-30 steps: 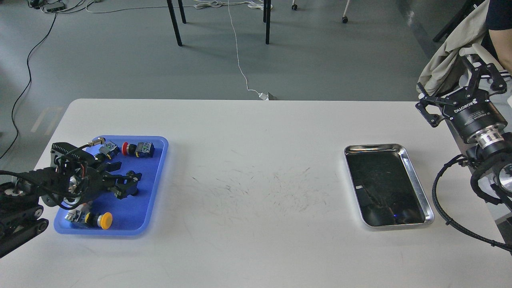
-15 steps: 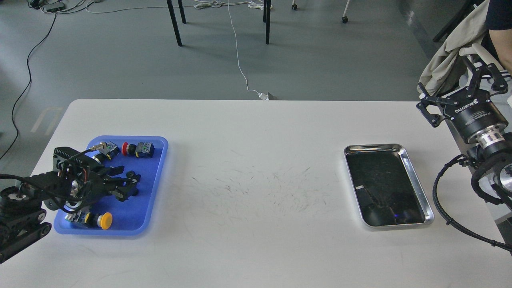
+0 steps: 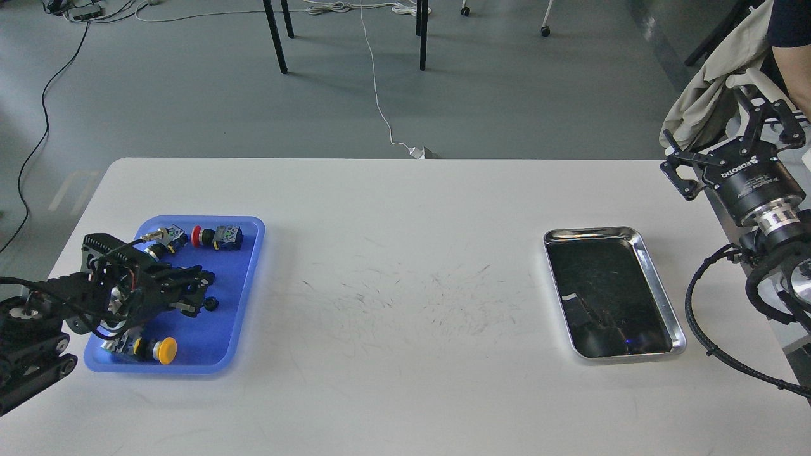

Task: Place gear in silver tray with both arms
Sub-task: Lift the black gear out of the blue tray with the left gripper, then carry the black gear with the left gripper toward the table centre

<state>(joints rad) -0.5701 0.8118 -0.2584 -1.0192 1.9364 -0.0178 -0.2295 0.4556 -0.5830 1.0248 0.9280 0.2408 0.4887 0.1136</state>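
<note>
The silver tray (image 3: 656, 284) lies empty on the right of the white table, its dark bottom mirror-like. My left gripper (image 3: 201, 291) hangs low over the blue tray (image 3: 244, 285) at the left, its dark fingers around a small black part that I cannot make out clearly. I cannot tell whether the fingers are closed on that part. I cannot pick out a gear among the dark shapes. My right gripper (image 3: 716, 136) is open and empty, raised beyond the table's far right corner, well behind the silver tray.
The blue tray also holds a red push-button (image 3: 197, 236) with a switch block (image 3: 227, 237), a metal-tipped part (image 3: 158, 237) and a yellow push-button (image 3: 166, 349). A person's arm and a beige jacket (image 3: 713, 95) are close behind my right gripper.
My left gripper has sunk lower into the blue tray and its fingers have drawn closer together. My right arm has barely moved.
</note>
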